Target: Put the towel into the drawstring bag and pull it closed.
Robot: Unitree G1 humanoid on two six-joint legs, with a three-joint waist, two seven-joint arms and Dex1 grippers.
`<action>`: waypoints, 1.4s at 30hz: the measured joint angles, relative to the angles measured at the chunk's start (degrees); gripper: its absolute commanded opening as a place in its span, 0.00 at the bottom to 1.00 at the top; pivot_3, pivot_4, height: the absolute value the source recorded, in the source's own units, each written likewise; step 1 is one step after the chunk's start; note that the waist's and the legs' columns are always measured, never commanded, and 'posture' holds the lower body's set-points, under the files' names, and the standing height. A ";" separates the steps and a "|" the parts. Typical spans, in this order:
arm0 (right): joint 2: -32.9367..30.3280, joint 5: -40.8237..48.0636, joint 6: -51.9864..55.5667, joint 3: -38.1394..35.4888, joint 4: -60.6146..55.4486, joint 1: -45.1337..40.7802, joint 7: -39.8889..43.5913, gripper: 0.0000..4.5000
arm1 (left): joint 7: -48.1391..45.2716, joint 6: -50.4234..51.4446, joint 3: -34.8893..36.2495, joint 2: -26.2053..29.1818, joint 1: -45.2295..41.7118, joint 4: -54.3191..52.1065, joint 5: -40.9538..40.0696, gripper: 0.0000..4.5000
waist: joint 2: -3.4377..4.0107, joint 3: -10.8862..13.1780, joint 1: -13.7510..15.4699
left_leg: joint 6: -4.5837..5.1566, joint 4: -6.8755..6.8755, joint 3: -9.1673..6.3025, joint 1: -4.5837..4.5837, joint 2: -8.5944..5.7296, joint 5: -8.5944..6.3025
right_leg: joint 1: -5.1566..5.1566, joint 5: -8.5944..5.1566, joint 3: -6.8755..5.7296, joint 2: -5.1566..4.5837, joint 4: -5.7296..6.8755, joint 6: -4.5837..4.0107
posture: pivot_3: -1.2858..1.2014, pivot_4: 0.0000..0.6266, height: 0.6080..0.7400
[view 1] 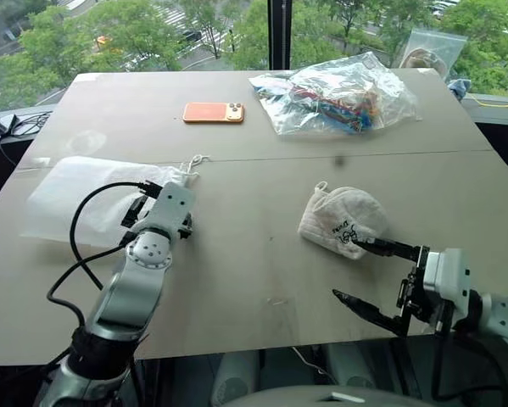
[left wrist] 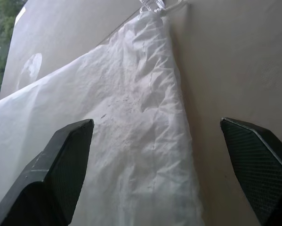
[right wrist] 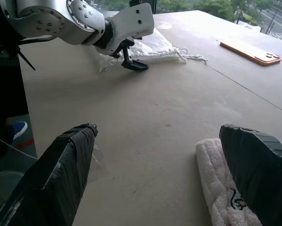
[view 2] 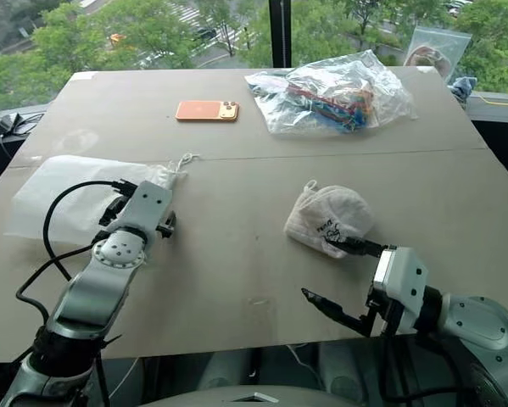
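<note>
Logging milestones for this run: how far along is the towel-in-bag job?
Nothing is done yet. The towel lies loose on the table, apart from the flat drawstring bag. In hand: the open right gripper is at the towel's near edge, the open left gripper over the bag. Left: grasp, insert, pull the cord.

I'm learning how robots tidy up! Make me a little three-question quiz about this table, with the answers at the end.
1. True or false: the towel is already inside the drawstring bag.
2. Which thing lies nearest the right gripper? A) the orange phone B) the towel C) the clear plastic bag
3. Fill in: the left gripper hovers over the ____, its fingers spread apart.

Key
1. False: the towel lies on the table, apart from the bag.
2. B
3. drawstring bag
</note>
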 measured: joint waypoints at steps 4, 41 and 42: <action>0.00 -0.28 -0.10 0.31 -0.03 0.11 -0.67 1.00 | -1.40 -2.45 0.01 -1.38 -2.71 5.21 0.45 0.61 | 0.01 0.00 -0.06 | 0.00 0.00 0.00 0.03 0.00 0.00 | 0.00 0.00 0.01 0.00 0.07 0.00 | 0.52 0.24 1.00; 2.84 -10.66 -4.03 8.60 4.42 -0.14 -5.00 1.00 | -46.17 -58.15 15.19 11.81 4.92 26.60 -11.46 0.79 | 0.06 -0.03 -0.36 | 0.02 0.01 0.21 0.00 0.08 0.00 | -0.08 0.01 0.12 -0.01 0.07 -0.04 | 0.52 0.24 1.00; 3.25 -11.21 -4.10 8.98 4.42 0.01 -5.52 1.00 | -41.95 -60.37 14.58 10.41 5.74 26.75 -7.87 0.79 | 0.07 -0.03 -0.34 | 0.02 0.01 0.22 0.02 0.07 0.00 | -0.07 0.01 0.14 -0.01 0.07 -0.04 | 0.52 0.24 1.00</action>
